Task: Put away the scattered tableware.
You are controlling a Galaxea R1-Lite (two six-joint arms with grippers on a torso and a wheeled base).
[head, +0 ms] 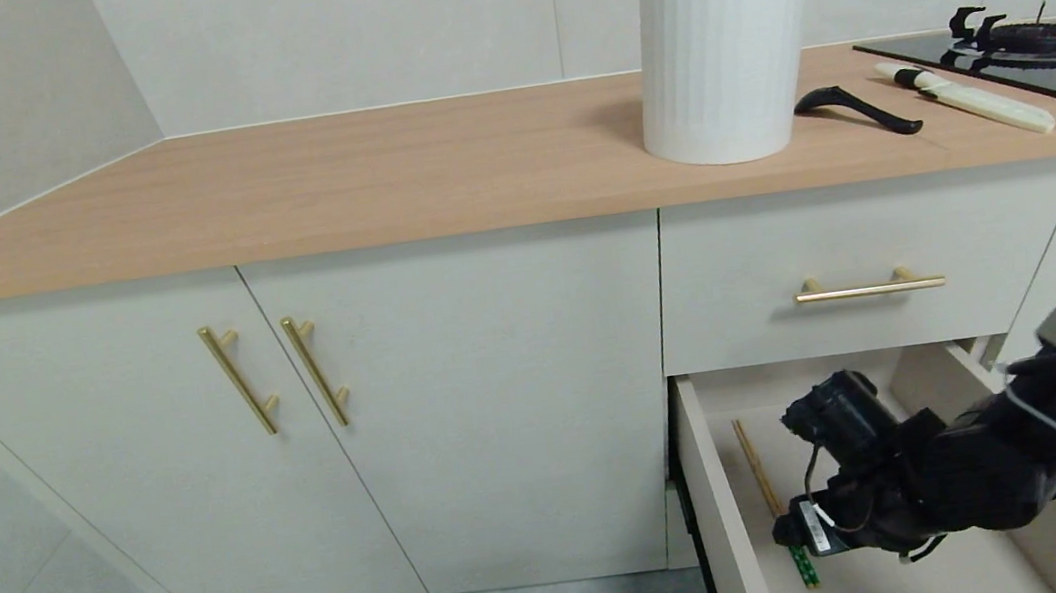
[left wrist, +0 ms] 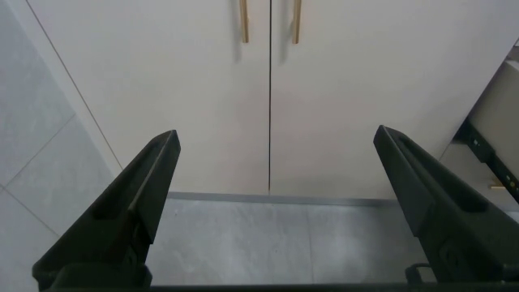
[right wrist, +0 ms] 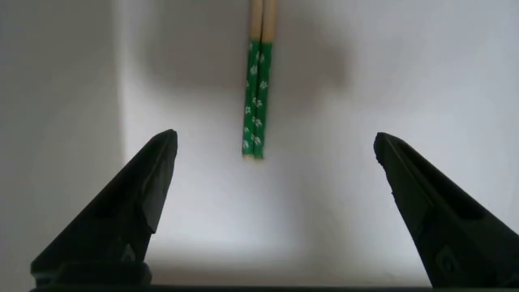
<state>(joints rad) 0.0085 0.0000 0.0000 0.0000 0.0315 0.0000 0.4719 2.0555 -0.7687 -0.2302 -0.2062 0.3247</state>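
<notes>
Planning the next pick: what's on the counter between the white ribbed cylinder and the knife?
In the head view, a black curved utensil lies there, close by the base of the white ribbed cylinder and clear of the knife.

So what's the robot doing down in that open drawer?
It is tidying tableware. Its right gripper hangs inside the open lower drawer, fingers wide apart, right over a pair of chopsticks with green ends that lie on the drawer's floor, untouched. The left gripper is open too, holding nothing, by the cabinet doors. A knife and a black-handled tool lie on the counter.
</notes>
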